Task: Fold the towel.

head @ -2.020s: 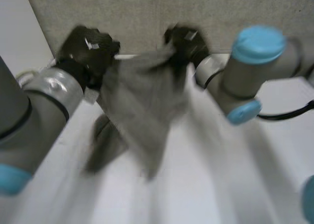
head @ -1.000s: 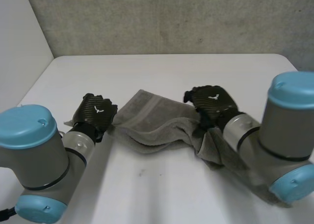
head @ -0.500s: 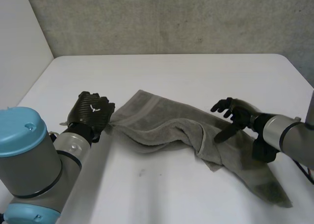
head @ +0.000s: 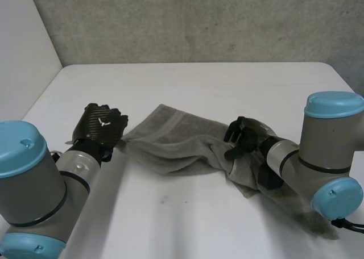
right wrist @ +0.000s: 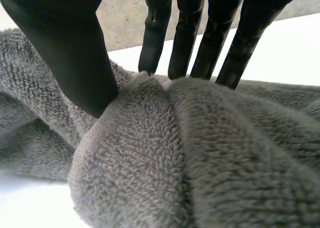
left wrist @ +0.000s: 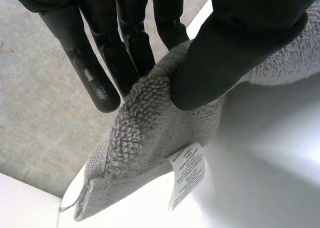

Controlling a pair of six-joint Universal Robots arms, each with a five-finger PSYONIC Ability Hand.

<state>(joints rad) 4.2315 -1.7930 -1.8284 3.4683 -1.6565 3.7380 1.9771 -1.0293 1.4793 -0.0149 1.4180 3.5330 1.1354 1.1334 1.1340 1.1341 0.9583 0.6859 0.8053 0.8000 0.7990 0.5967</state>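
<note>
Right hand [head: 245, 135] was brought back onto the towel [head: 176, 137]; its bunched middle ridge lay between the still-open thumb and fingers. Farther off, a labelled corner was pinched by the left hand [head: 101, 125]. The towel's long axis was noted running hand to hand.

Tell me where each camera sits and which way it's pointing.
Head view: between and behind the arms, looking down at the table; both arms, left hand, right hand.
Left wrist view: along the left hand's palm, pinching a towel corner.
Right wrist view: along the right hand's palm, open around a towel fold.
All share the towel.
</note>
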